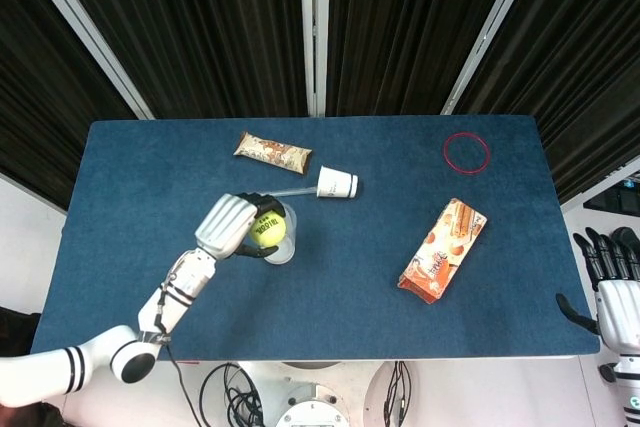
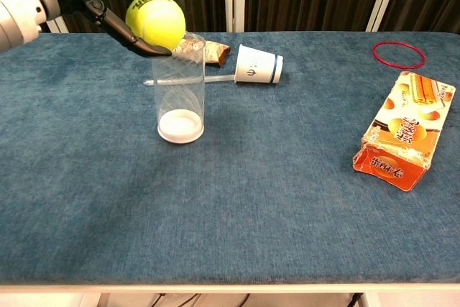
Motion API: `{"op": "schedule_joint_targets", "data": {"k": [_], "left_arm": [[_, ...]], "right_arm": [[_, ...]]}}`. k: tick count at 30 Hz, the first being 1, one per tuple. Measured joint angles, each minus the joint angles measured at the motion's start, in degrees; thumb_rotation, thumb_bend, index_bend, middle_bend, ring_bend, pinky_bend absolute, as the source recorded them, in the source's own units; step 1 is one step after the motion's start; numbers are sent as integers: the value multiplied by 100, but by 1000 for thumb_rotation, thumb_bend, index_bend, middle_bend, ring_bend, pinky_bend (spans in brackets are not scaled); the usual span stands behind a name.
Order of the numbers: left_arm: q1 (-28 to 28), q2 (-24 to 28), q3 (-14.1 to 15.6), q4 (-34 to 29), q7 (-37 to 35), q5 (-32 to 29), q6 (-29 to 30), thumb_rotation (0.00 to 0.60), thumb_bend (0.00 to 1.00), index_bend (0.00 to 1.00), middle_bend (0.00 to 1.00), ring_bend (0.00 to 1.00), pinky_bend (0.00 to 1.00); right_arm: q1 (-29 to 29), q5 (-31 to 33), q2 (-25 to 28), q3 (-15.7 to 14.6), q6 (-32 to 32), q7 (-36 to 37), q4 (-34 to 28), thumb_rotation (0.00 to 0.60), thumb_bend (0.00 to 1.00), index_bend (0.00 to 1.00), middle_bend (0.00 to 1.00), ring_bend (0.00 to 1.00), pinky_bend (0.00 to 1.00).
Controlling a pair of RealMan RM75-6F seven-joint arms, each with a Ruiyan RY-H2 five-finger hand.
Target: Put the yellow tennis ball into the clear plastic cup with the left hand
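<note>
Left hand (image 1: 228, 226) wrapped around the yellow tennis ball (image 2: 155, 22), holding it right over the mouth of the clear plastic cup (image 2: 179, 96), slightly toward the cup's left rim in the chest view; ball not yet inside. Dark fingers (image 2: 134, 42) cupped under and behind the ball, lettering on the ball facing up. Cup standing upright on the blue table (image 1: 330, 307), white base visible through its wall. Just behind the cup, a straw (image 1: 278, 192) lying flat, next to a white paper cup (image 1: 337, 183) tipped on its side, and a wrapped snack bar (image 1: 272, 151) farther back. Well to the right, an orange biscuit box (image 2: 399, 140) lying flat and a red ring (image 1: 466, 152) near the far right corner. Right hand (image 1: 612, 289) off the table's right edge, holding nothing, dark fingers spread and pointing forward.
</note>
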Motion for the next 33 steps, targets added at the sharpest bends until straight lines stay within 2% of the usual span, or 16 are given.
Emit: {"op": "schedule_joint_targets", "data": {"k": [14, 16, 21, 24, 33], "left_arm": [[-166, -129, 59, 227, -53, -140, -12, 600, 210, 452, 470, 423, 533], [-171, -125, 74, 234, -71, -157, -14, 600, 203, 419, 423, 384, 508], [-163, -120, 114, 239, -237, -122, 19, 600, 146, 228, 195, 152, 314], [-167, -123, 135, 265, -371, -57, 54, 600, 127, 173, 123, 75, 247], [-106, 40, 175, 135, -316, 71, 286, 600, 126, 168, 107, 56, 209]], "right_arm": [[27, 43, -23, 19, -50, 25, 45, 600, 205, 0, 0, 0, 0], [22, 52, -22, 20, -44, 35, 53, 600, 205, 0, 0, 0, 0], [16, 52, -23, 19, -38, 50, 69, 600, 205, 0, 0, 0, 0], [16, 43, -21, 15, -37, 58, 69, 600, 205, 0, 0, 0, 0], [18, 40, -17, 22, -30, 72, 80, 600, 205, 0, 0, 0, 0]]}}
